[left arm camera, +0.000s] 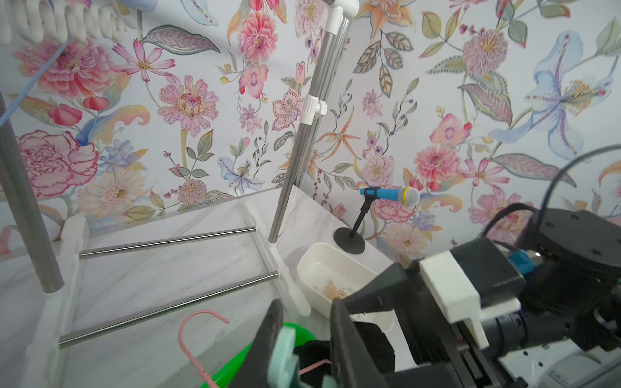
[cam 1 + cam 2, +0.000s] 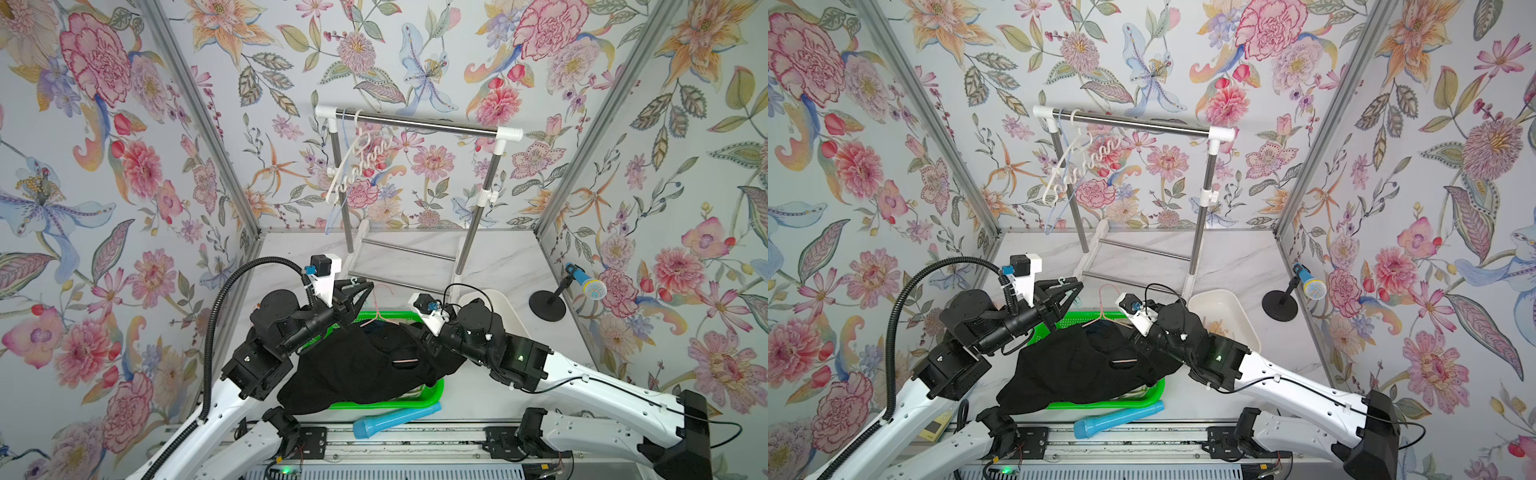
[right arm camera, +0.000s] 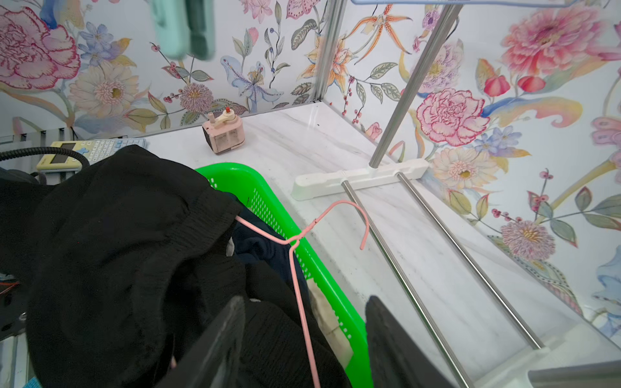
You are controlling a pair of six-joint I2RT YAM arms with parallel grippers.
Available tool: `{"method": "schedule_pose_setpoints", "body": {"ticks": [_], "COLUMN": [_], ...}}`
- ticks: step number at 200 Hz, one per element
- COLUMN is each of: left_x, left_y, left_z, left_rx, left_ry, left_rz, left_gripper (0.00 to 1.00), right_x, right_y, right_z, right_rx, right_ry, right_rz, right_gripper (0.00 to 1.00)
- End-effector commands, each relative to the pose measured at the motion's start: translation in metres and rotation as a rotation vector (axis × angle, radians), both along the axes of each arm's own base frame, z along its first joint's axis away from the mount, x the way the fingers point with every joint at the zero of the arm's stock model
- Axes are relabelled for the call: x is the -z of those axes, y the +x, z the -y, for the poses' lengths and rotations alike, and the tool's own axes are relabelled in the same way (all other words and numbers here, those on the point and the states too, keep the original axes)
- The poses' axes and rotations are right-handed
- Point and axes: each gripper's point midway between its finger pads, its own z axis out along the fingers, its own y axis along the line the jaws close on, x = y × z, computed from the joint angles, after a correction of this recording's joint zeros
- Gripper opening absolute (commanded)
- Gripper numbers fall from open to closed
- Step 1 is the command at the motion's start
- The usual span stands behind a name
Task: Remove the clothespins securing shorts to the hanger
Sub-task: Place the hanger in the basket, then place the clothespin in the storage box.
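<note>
Left gripper (image 1: pixel 305 315) is clamped on a teal clip (image 1: pixel 284 352), held clear of the shorts near the far rim of the green basket (image 3: pixel 268 201). Right gripper (image 3: pixel 304 302) is empty, jaws apart, low over the black shorts (image 3: pixel 117 252), with the pink hanger (image 3: pixel 292 240) wire showing between them. The shorts lie draped over the basket. The hanger hook projects past the rim. Tan pegs (image 1: pixel 332 289) lie in the white bin (image 1: pixel 319 262).

I see black shorts (image 2: pixel 353 365) in a green basket (image 2: pixel 434 397), a pink hanger (image 3: pixel 290 240), a teal clip (image 1: pixel 284 352), and floral walls (image 2: pixel 104 166) everywhere.
</note>
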Motion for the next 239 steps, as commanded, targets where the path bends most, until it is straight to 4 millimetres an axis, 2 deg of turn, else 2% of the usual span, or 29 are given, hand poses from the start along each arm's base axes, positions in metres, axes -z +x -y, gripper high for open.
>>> {"method": "schedule_pose_setpoints", "body": {"ticks": [1,32,69,107,163,194,209,220,231,239], "left_x": [-0.008,-0.003,0.002,0.003,0.021,0.019,0.019,0.018,0.016,0.011], "left_y": [0.000,-0.002,-0.003,-0.007,-0.008,-0.011,-0.010,-0.010,-0.008,-0.008], "left_z": [0.010,0.028,0.039,0.042,0.049,0.052,0.052,0.051,0.050,0.047], "left_rx": [0.010,0.028,0.057,0.071,0.087,0.113,0.111,0.109,0.095,0.087], "left_ry": [-0.166,-0.207,-0.204,-0.205,-0.162,-0.171,-0.175,-0.188,-0.205,-0.219], "left_rz": [-0.048,-0.071,-0.107,-0.122,-0.173,-0.178,-0.180,-0.183,-0.182,-0.168], "left_gripper": [0.00,0.00,0.00,0.00,0.00,0.00,0.00,0.05,0.28,0.40], "right_x": [-0.047,-0.065,-0.066,-0.069,-0.070,-0.068,-0.068,-0.068,-0.066,-0.065], "right_y": [-0.006,-0.012,-0.006,-0.003,0.003,0.006,0.008,0.008,0.008,0.008], "right_z": [-0.007,-0.025,-0.034,-0.039,-0.047,-0.046,-0.044,-0.042,-0.040,-0.039], "right_rx": [0.065,0.091,0.108,0.112,0.127,0.139,0.151,0.157,0.158,0.160], "right_ry": [0.099,0.090,0.051,0.056,0.051,0.043,0.039,0.036,0.032,0.030], "right_rz": [0.084,0.169,0.214,0.237,0.259,0.259,0.261,0.263,0.264,0.264], "right_gripper": [0.59,0.60,0.57,0.40,0.29,0.16,0.02,0.00,0.00,0.00]}}
